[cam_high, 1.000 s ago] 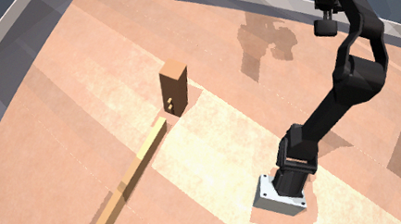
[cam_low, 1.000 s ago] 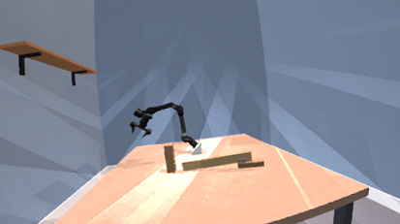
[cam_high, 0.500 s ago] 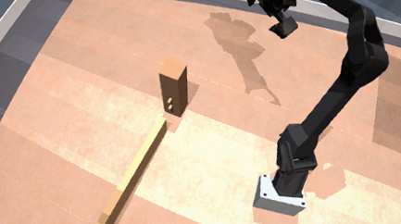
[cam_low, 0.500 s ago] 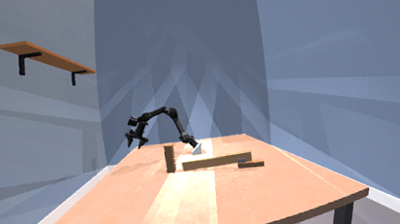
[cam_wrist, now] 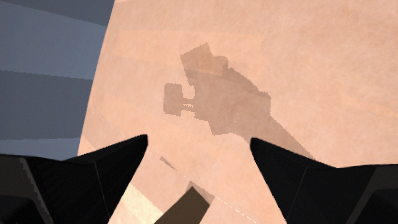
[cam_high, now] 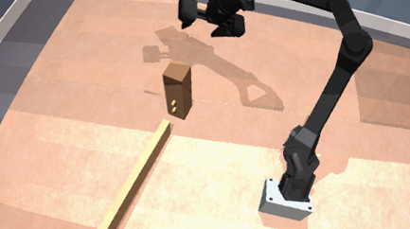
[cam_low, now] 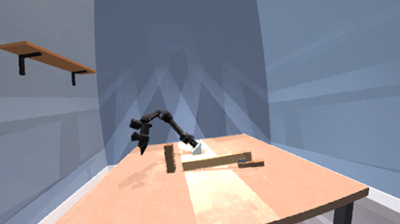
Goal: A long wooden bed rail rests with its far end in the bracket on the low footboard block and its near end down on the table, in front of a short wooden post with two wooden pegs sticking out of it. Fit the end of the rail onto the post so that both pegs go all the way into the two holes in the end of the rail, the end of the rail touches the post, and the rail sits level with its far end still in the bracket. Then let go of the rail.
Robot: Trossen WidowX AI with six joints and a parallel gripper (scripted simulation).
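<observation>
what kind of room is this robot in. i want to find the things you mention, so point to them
Probably a small workroom or robot test space: an arm [cam_high: 357, 43] [cam_low: 172, 120] is mounted on a wooden table [cam_high: 229, 175] [cam_low: 130, 213], with plain blue walls [cam_low: 174, 30] around it and a bracketed shelf [cam_low: 48, 55] on one.

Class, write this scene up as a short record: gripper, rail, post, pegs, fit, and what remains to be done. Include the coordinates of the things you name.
gripper: black parallel-jaw gripper [cam_high: 206, 23] [cam_wrist: 199, 140], open, holding nothing, raised above the table
rail: long pale wooden rail [cam_high: 135, 177] [cam_low: 217, 161], near end short of the post
post: short brown wooden post [cam_high: 179, 91] [cam_low: 170, 158], upright
pegs: two small light wooden pegs [cam_high: 173, 106], sticking out of the post, exposed
fit: not made; visible gap between rail and post
remaining: grasp rail, fit onto pegs, release
</observation>
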